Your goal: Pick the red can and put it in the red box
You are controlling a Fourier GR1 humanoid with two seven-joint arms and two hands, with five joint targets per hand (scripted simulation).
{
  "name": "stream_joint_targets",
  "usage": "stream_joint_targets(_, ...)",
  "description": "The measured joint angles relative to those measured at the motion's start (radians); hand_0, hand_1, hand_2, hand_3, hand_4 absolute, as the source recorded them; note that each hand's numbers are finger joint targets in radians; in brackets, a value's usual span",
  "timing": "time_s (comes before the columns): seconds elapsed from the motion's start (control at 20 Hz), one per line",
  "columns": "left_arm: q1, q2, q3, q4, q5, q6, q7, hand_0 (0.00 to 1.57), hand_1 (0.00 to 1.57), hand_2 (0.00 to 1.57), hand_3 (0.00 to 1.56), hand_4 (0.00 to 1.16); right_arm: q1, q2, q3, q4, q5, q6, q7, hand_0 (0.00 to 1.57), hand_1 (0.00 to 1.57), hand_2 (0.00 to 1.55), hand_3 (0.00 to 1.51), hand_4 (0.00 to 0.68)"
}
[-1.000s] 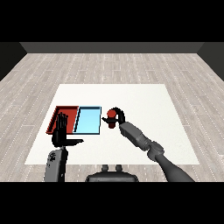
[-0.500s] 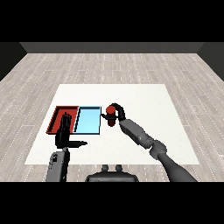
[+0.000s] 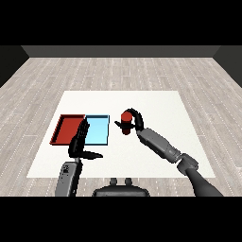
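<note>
On the white table, right hand fingers curl round the unlabelled red can; left hand fingers straight.

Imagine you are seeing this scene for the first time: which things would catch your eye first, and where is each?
Most striking is the red can, held by the right hand just right of the two trays, near the middle of the white table. Next come the red tray and light blue tray, side by side at the table's left. The left hand is raised open in front of them.
</note>
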Motion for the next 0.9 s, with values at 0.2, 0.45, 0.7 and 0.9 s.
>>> stream_joint_targets(0.2,-0.001,-0.009,-0.065,-0.029,-0.014,0.030,0.054,0.00,0.00,0.00,0.00,0.00,0.066,-0.101,0.000,-0.206,0.055,-0.069,0.052,1.50,1.50,1.46,1.40,0.581)
stream_joint_targets(0.45,-0.029,-0.011,-0.131,-0.019,-0.032,0.081,0.091,0.00,0.00,0.00,0.00,0.00,0.142,-0.192,-0.026,-0.395,0.134,-0.114,0.121,1.48,1.48,1.45,1.40,0.586)
stream_joint_targets(0.7,-0.102,-0.014,-0.176,0.009,-0.053,0.134,0.168,0.00,0.00,0.00,0.00,0.00,0.209,-0.262,-0.060,-0.560,0.203,-0.151,0.187,1.51,1.51,1.46,1.39,0.578)
stream_joint_targets(0.9,-0.163,-0.014,-0.256,0.045,-0.074,0.215,0.215,0.00,0.00,0.00,0.00,0.00,0.245,-0.268,-0.105,-0.606,0.254,-0.131,0.204,1.51,1.51,1.47,1.40,0.571)
